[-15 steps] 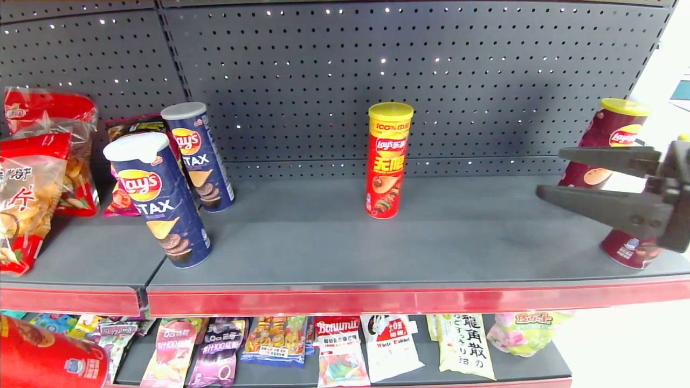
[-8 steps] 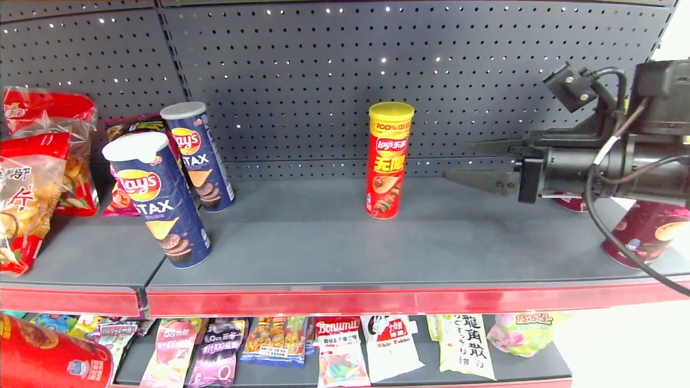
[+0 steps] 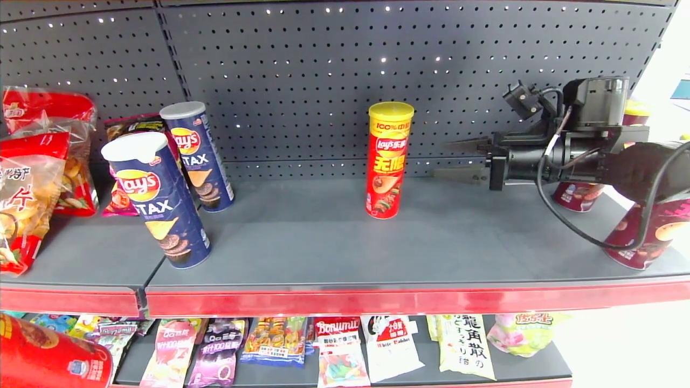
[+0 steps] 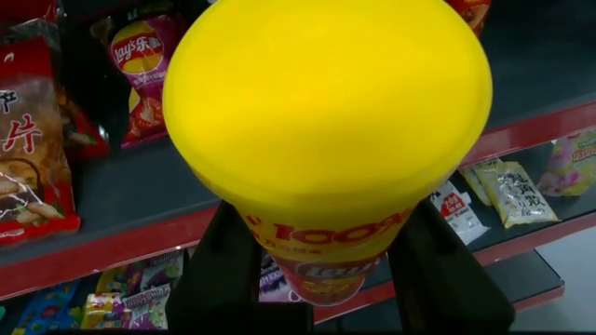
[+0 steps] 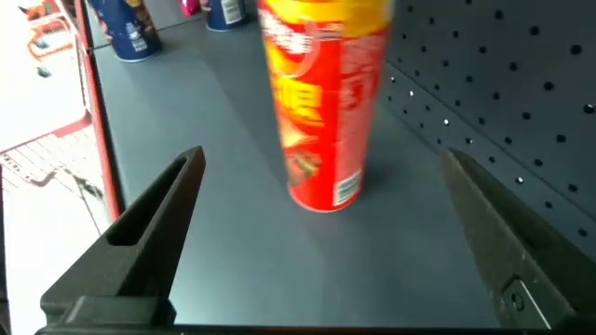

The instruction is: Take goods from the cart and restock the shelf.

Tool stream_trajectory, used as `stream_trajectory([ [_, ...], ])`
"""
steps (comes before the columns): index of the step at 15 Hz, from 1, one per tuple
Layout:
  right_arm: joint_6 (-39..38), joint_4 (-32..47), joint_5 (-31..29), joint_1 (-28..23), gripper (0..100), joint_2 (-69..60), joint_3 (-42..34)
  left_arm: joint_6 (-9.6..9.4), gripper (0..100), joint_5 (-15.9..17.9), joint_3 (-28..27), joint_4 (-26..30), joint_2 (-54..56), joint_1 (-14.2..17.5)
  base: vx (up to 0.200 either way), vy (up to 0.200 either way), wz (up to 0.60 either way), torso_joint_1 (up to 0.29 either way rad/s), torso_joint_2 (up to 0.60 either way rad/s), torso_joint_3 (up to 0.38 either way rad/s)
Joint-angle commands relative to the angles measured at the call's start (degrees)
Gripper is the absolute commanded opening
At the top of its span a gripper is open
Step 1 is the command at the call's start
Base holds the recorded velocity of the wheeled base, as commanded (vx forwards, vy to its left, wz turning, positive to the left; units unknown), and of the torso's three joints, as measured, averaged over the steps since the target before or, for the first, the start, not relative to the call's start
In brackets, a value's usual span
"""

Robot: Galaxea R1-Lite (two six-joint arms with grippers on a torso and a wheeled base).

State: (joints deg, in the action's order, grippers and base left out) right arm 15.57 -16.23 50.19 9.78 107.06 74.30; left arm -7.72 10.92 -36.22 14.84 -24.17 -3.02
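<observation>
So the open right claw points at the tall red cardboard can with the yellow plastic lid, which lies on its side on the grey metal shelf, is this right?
Not fully. The tall red cardboard can with the yellow plastic lid stands upright on the grey metal shelf, not on its side; the head view shows this. The open right claw does point at it.

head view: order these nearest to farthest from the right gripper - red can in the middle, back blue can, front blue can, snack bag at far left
From the right gripper:
1. red can, in the middle, just to the gripper's left.
2. back blue can, well left, at the back.
3. front blue can, farther left and nearer the front.
4. snack bag, at the far left end.
</observation>
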Motion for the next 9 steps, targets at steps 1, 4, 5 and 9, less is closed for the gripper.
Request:
stream_trajectory([
  [1,-0.6,0.0,0.4,-0.5,100,3.6,3.2,-0.11,0,-0.1,0.0,0.0,-0.3,0.0,0.000,0.000,0.00,0.000,0.00,0.000],
  [4,-4.1,0.0,0.3,0.4,100,4.1,5.2,-0.11,0,-0.1,0.1,0.0,-0.2,0.0,0.000,0.000,0.00,0.000,0.00,0.000],
  [5,-4.1,0.1,0.3,0.6,100,5.2,6.7,-0.11,0,-0.1,0.2,0.0,-0.1,0.0,0.000,0.000,0.00,0.000,0.00,0.000],
  [9,-4.1,0.0,0.3,2.6,100,8.2,11.9,-0.11,0,0.0,0.1,0.0,-0.1,0.0,0.000,0.000,0.00,0.000,0.00,0.000],
])
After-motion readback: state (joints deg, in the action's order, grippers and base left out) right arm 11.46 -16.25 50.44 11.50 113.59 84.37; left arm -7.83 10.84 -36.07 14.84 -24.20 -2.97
